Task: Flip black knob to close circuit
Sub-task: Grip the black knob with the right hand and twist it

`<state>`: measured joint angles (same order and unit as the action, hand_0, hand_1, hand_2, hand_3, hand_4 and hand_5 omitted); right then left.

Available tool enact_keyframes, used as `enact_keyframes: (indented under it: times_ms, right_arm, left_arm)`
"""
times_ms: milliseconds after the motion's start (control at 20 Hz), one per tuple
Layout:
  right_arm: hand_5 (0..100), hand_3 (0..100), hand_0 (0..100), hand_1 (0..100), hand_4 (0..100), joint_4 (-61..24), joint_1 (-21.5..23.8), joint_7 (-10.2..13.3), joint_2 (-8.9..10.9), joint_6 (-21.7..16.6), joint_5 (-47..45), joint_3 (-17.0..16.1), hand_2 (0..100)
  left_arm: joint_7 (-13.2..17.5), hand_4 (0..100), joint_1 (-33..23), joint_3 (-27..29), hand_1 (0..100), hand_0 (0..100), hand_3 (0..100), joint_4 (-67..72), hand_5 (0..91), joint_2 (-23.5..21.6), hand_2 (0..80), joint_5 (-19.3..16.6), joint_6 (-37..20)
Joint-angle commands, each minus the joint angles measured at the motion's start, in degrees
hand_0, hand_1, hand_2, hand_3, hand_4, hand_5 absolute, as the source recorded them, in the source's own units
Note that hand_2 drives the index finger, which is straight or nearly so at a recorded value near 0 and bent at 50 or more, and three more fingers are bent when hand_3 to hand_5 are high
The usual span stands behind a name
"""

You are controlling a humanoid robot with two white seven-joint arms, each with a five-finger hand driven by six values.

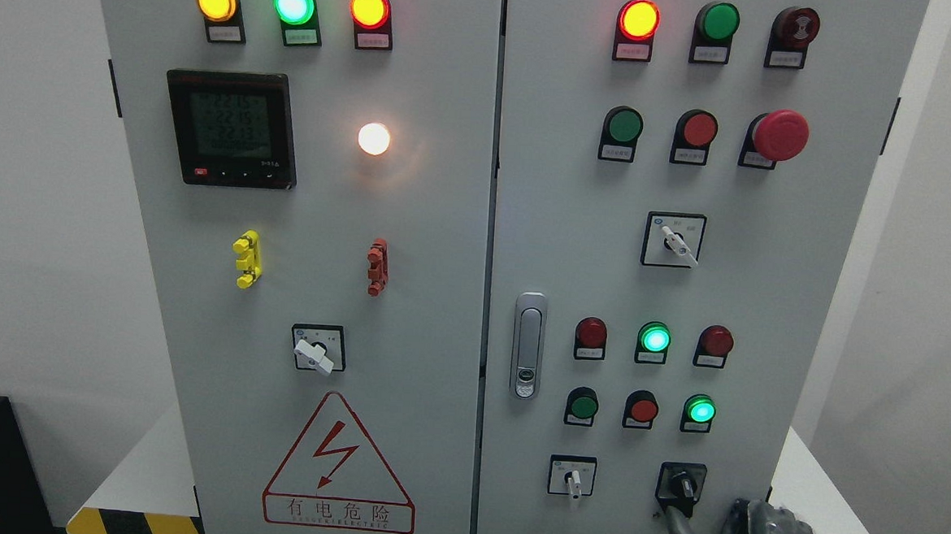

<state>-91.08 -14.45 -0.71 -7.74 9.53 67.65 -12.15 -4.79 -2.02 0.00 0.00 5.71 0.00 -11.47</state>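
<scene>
The black knob (682,483) is seen low on the cabinet's right door (558,247). It is touched from below by one extended finger of the right hand (742,529); nothing is grasped. Slip-off is likely, since a single fingertip gives poor turning purchase.

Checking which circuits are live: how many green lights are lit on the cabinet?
3: top green light on the left door; middle light and lower-right light on the right door. The other green buttons look unlit.
</scene>
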Motion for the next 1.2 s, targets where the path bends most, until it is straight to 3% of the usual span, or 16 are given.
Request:
enact_keyframes:
  times_ms: [0,1150]
  right_arm:
    - [82,93,0,16,79,0.8,-0.8,0.1,0.00,0.0,-0.1,-1.0,79]
    - [82,93,0,16,78,0.2,-1.6,0.1,0.00,-0.1,-0.9,-2.4,79]
  left_arm:
    - [0.0,0,0.0,-1.2,56,12,0,1.2,0.0,0.0,0.0,-1.2,-0.1]
    - [0.0,0,0.0,-1.2,56,12,0,1.2,0.0,0.0,0.0,-1.1,-0.1]
